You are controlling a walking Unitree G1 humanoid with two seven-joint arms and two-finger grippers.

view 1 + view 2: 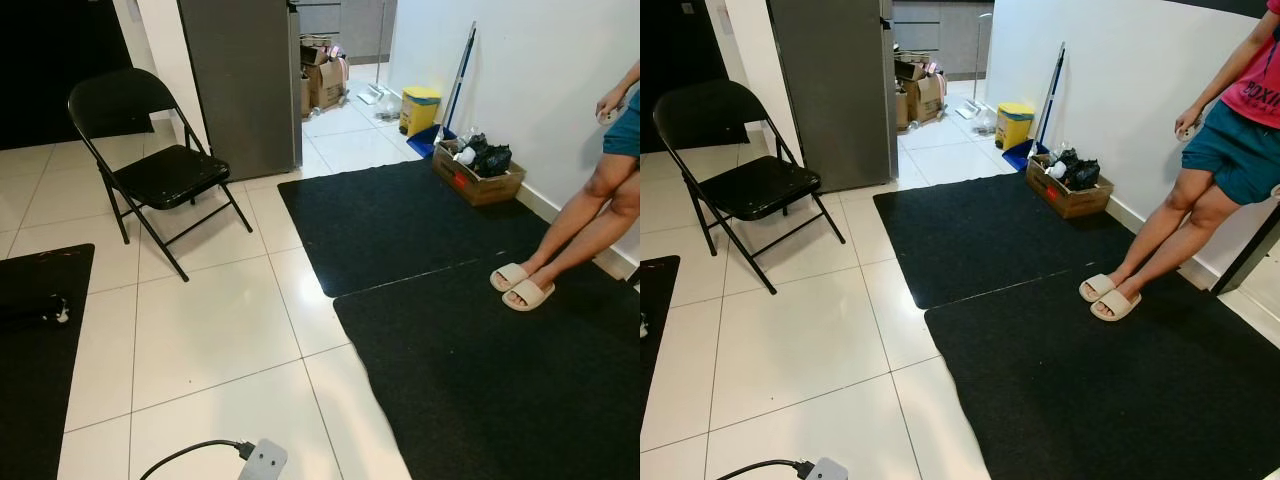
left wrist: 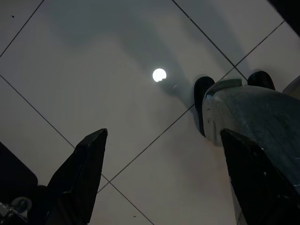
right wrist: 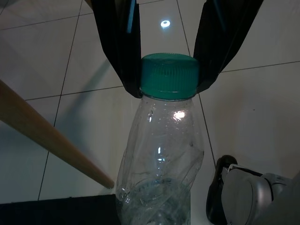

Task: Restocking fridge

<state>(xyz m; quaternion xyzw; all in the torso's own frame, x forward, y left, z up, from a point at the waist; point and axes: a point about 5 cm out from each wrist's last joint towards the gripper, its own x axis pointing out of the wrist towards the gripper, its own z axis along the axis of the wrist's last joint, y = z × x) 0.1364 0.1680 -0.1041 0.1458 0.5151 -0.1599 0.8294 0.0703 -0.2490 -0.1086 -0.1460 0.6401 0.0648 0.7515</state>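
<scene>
A clear bottle [image 3: 161, 164] is gripped by its green cap [image 3: 168, 76] in the right claw [image 3: 168, 70] above the tiled floor [image 3: 56, 70] (the left claw [image 2: 164, 183] is spread wide, empty).

Person [image 1: 1200, 190] at two o'clock cut off above the chest, fridge [image 1: 242, 85] top out of frame at twelve, small object in the person's hand [image 1: 1187, 128] too small to tell, bottle [image 3: 161, 159] base cropped, box contents [image 1: 478, 157] indistinct
</scene>
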